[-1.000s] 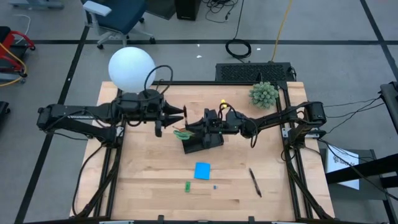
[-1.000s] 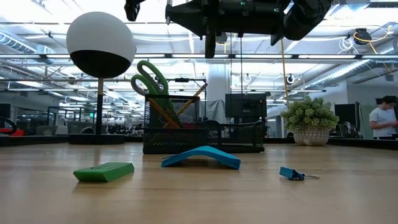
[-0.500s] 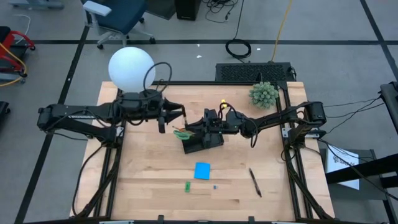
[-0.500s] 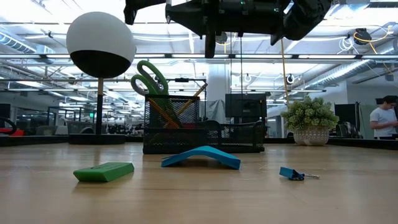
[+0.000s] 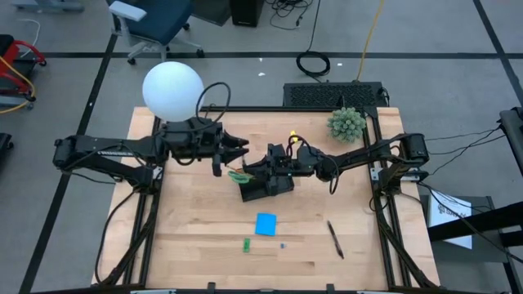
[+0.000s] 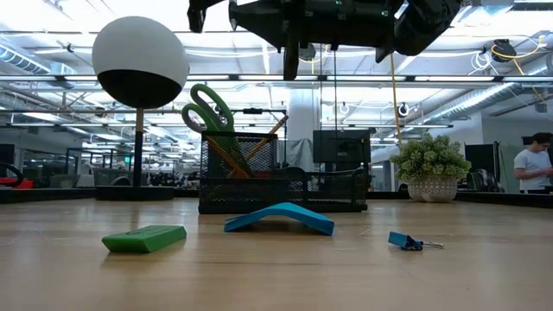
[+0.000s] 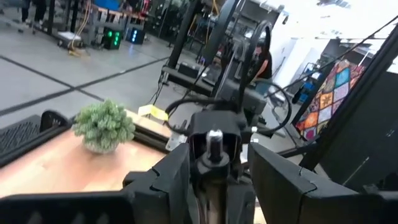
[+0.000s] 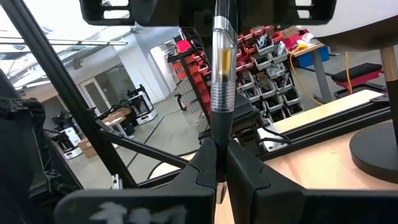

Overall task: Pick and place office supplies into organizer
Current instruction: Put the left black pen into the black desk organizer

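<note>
The black mesh organizer [image 5: 266,184] stands mid-table with green-handled scissors [image 6: 207,108] and pencils [image 6: 259,142] upright in its cup. My right gripper [image 5: 263,163] hovers above it, shut on a clear-barrelled pen [image 8: 220,62]. My left gripper [image 5: 239,147] is open. It faces the right one, its fingers [image 7: 174,177] standing on either side of the pen's free end [image 7: 214,140] without touching. The blue note pad [image 5: 265,223], the green piece [image 5: 246,243], a small blue clip [image 6: 406,241] and a black pen [image 5: 335,238] lie on the near half of the table. My right gripper pinches the pen's barrel at its lower end [image 8: 217,134] between the two fingers [image 8: 199,165]. It comes level from the table's right, fingers across the upright pen. The pen sticks up from the fingertips toward my left gripper, lifted clear above the organizer.
A white globe lamp [image 5: 172,90] stands at the far left corner and a fuzzy green plant [image 5: 347,123] at the far right. A person [image 6: 534,164] stands in the room beyond the table. Bare wood lies near the left edge.
My left gripper has moved toward the table's right, closing in on the right gripper and the pen's free end. The right gripper and the pen have kept still.
</note>
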Tool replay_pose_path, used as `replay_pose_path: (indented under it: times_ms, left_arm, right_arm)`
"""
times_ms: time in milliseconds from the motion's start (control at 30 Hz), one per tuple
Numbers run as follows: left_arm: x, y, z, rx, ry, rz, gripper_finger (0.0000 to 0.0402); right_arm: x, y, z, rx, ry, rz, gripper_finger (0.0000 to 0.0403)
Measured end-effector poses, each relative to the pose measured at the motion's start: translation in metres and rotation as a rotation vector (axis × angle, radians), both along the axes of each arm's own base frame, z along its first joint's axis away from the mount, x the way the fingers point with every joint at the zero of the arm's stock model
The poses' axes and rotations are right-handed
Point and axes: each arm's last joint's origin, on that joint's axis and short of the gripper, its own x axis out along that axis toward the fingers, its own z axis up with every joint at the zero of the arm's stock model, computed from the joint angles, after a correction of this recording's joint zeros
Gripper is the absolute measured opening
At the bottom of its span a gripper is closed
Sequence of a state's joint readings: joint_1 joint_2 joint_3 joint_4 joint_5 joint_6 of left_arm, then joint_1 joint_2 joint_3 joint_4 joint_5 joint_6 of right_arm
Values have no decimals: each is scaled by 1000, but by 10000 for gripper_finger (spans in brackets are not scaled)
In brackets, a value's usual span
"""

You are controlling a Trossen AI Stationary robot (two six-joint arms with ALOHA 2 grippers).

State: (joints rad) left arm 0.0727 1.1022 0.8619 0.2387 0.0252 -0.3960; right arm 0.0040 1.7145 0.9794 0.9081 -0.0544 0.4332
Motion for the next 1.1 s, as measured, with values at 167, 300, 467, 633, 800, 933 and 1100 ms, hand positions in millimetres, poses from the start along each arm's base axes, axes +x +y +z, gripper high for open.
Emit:
replay_pose_path:
  times_ms: [167, 300, 467, 633, 800, 933, 1100]
  left_arm:
    - [0, 0, -1, -6, 7, -10, 123]
    - [0, 0, -1, -2, 11, -18, 60]
    - [0, -1, -1, 19, 10, -28, 33]
    - [0, -1, -1, 23, 10, -27, 40]
    - [0, -1, -1, 35, 9, -28, 34]
    - [0, -1, 0, 56, 8, -33, 34]
    - [0, -1, 0, 62, 6, -32, 34]
  right_arm:
    - [0, 0, 0, 0, 0, 0, 3]
    - [0, 0, 0, -1, -1, 2, 3]
    - [0, 0, 0, -1, 0, -1, 3]
    - [0, -1, 0, 16, 1, -3, 4]
    - [0, -2, 0, 26, 2, -5, 32]
    - [0, -2, 0, 31, 3, -9, 69]
    - [0, -8, -1, 75, 17, -18, 110]
